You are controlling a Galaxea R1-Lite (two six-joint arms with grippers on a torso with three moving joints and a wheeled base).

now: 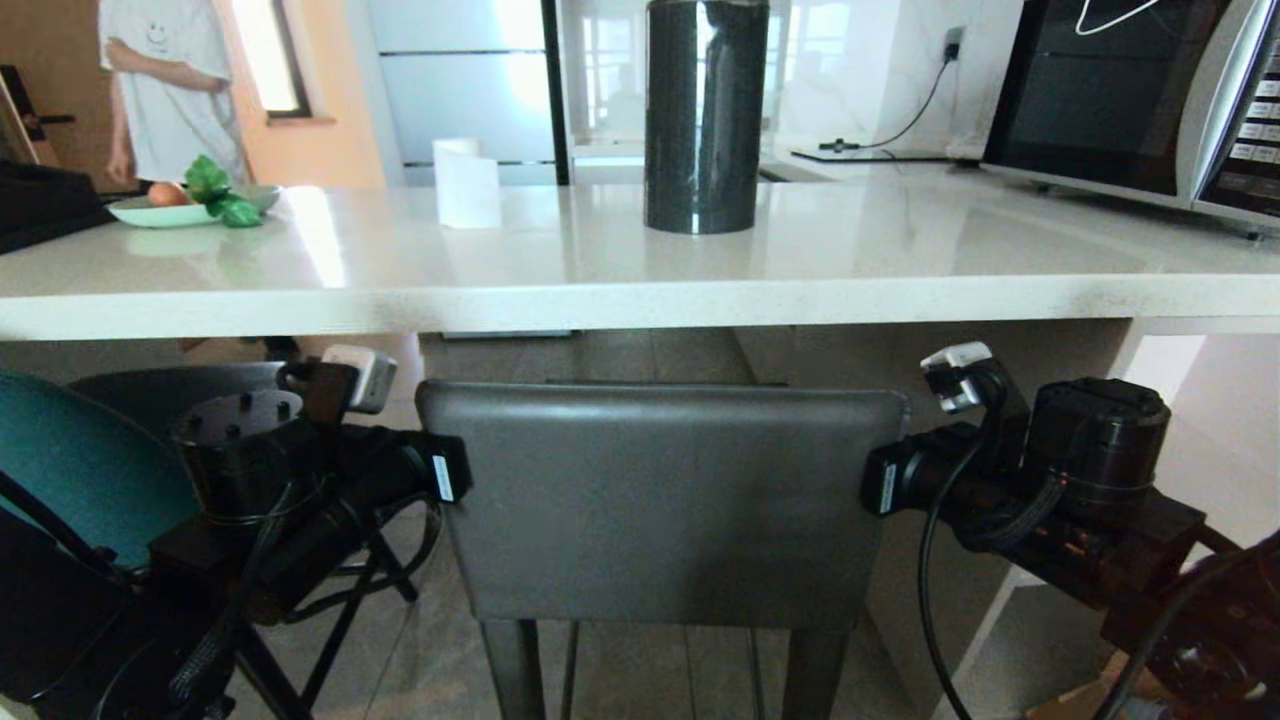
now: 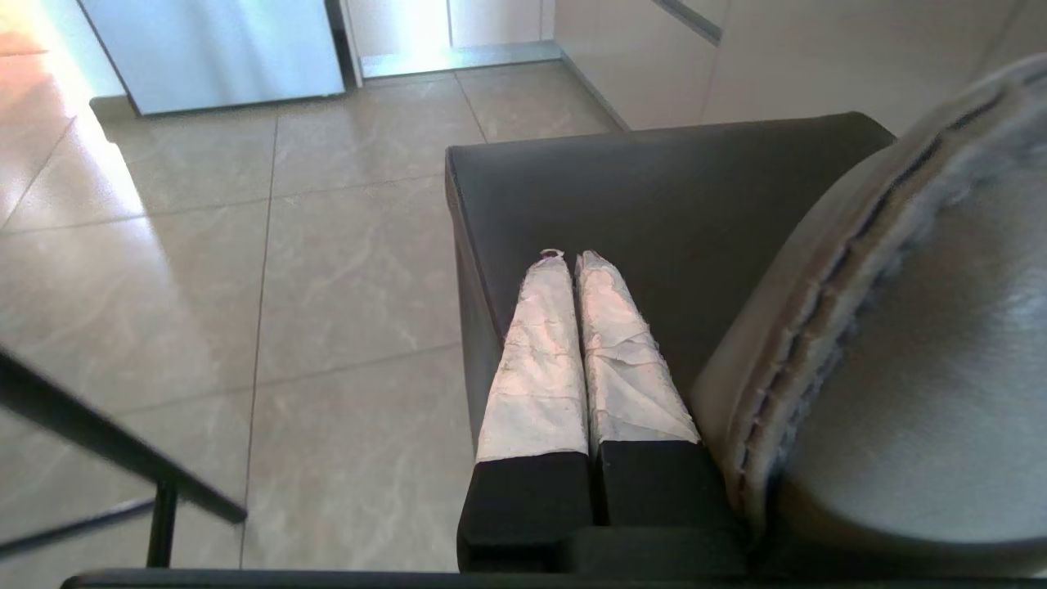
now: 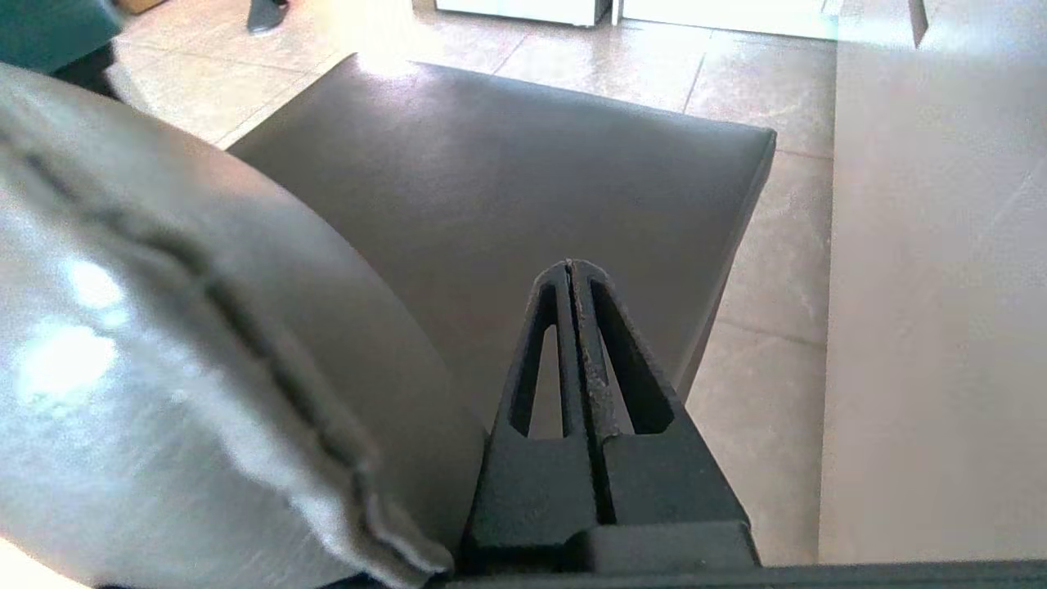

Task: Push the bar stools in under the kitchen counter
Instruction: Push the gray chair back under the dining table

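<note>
in front of the robot, the dark grey stool [image 1: 665, 500] is seen from behind, its rectangular back upright just below the near edge of the kitchen counter [image 1: 640, 290]. the seat is located ahead of the back, beneath the white slab, as shown in both wrist views. the left gripper [image 2: 570, 258] is positioned at the left edge of the stool back, with its tape-wrapped fingers [image 2: 540, 352] pressed together and extended over the left part of the seat; nothing is held between them. the right gripper [image 3: 570, 266] is positioned at the right edge of the back, with its black fingers [image 3: 609, 368] likewise closed against each other above the right part of the seat. whether either gripper is in contact with the back's side seam cannot be told. the teal stool [image 1: 80, 470] is partly visible at the far left, beside the left arm, with its thin black legs crossing the tiled floor [image 2: 327, 278]. on the counter top, a dark cylinder [image 1: 705, 115], a white paper roll [image 1: 467, 185], a plate with greens [image 1: 185, 205] and a microwave [image 1: 1130, 95] are present. a person in a white shirt [image 1: 170, 85] is standing beyond the far left end of the counter
</note>
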